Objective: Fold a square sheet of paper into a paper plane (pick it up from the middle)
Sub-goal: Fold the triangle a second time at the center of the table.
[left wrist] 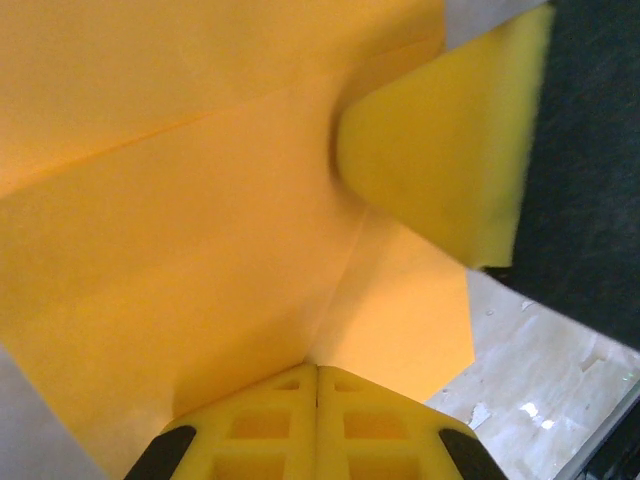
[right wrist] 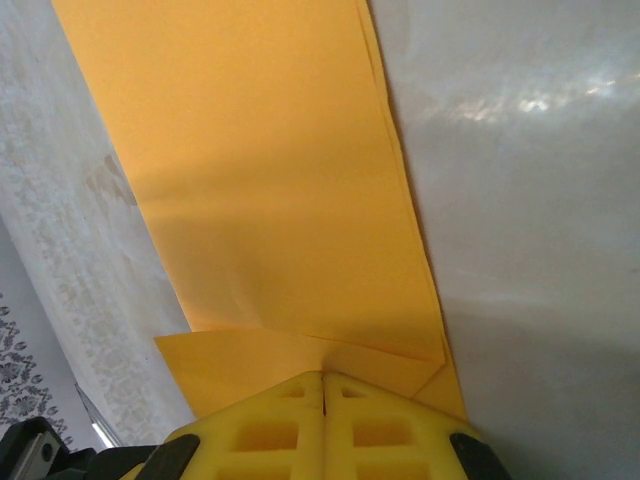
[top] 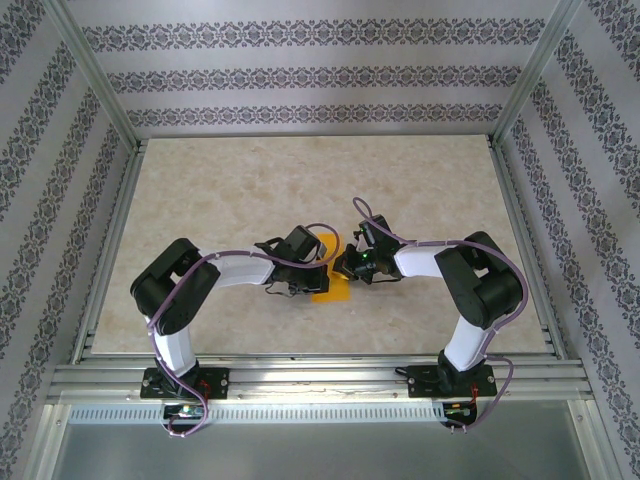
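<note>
The left pincer (left wrist: 317, 372) is clamped tight on the paper (left wrist: 200, 260), its yellow fingers meeting over a creased edge. The right pincer (right wrist: 323, 378) is likewise closed on the paper's opposite side. The folded orange paper is held between them, about mid-counter (top: 250, 190), somewhat toward the near edge.

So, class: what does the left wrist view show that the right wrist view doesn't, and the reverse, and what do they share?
Left wrist: the left hand, shut, plus a yellow finger of the right hand on the orange paper, crossing creases. Right wrist: patterned wall, one long folded edge. Shared: the paper, pale table, yellow fingertips closed at the bottom.
</note>
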You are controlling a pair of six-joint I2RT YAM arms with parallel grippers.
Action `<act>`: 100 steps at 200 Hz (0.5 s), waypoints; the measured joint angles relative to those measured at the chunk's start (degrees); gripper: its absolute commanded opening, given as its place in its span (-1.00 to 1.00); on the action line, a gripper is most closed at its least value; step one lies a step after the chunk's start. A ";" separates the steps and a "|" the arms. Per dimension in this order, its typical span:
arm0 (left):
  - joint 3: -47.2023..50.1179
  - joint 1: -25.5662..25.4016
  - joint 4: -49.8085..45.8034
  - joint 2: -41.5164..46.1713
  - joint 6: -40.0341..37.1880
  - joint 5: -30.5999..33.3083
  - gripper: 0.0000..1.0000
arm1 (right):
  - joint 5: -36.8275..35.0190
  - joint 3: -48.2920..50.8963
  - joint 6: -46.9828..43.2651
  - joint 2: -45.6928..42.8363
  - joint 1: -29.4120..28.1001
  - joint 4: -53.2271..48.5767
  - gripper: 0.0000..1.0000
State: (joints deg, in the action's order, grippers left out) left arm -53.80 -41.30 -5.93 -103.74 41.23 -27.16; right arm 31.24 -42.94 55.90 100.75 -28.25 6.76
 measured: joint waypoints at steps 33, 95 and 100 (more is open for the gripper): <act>2.05 0.00 2.60 0.90 0.04 -0.02 -1.00 | -0.07 0.00 -0.20 0.00 0.00 -0.15 -1.00; 7.61 0.00 7.06 4.15 1.51 -0.28 -0.94 | -0.02 -0.04 -0.87 -0.50 -0.04 -1.97 -1.00; 7.74 0.02 7.15 4.26 1.55 -0.31 -0.93 | -0.02 -0.07 -0.96 -0.52 -0.02 -2.08 -1.00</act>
State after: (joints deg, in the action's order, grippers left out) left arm -46.06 -41.28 1.21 -99.48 42.78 -27.46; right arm 31.22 -43.00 54.94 100.22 -28.27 4.69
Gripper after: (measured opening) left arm 0.063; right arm 0.049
